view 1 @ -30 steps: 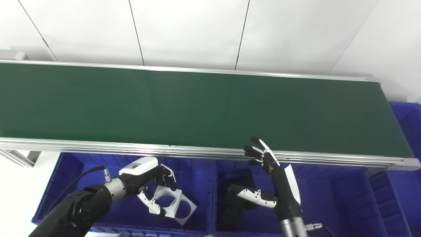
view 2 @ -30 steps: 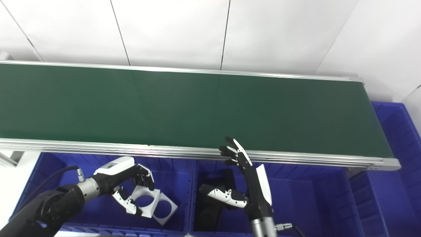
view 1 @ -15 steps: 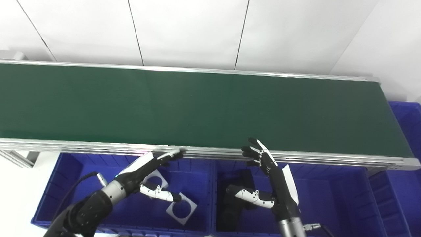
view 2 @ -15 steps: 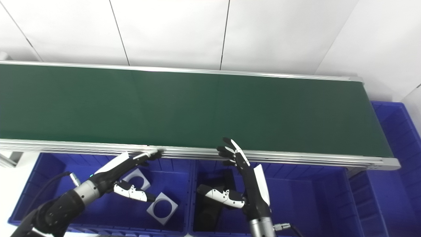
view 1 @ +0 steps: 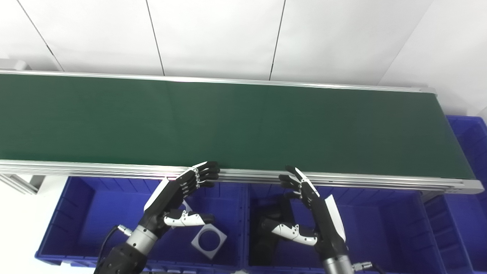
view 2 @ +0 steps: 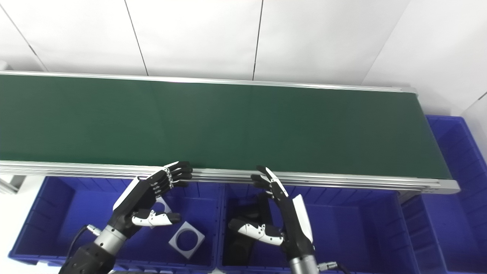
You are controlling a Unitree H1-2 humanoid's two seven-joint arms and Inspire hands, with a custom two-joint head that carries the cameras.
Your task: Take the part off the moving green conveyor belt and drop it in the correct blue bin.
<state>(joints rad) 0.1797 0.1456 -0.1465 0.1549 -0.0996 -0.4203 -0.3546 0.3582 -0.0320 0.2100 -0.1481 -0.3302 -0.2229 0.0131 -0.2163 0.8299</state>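
Observation:
The green conveyor belt (view 1: 236, 121) runs across the view and carries no part. My left hand (view 1: 179, 194) is open and empty, fingers up by the belt's near rail, above the left blue bin (view 1: 95, 213). In that bin lie two grey square plates with round holes: one (view 1: 209, 242) in full view, the other (view 2: 161, 207) mostly hidden behind my left hand. My right hand (view 1: 312, 209) is open and empty over the middle blue bin (view 1: 380, 232), which holds a black part (view 1: 272, 228).
The belt's aluminium rail (view 1: 342, 180) runs just beyond both hands. Another blue bin (view 1: 471, 160) stands at the belt's right end. White wall panels (view 1: 213, 34) are behind the belt.
My left hand let go of the grey plate, which now lies in the left bin, then opened and rose to the belt's rail. My right hand sank slightly. The camera shifted a little.

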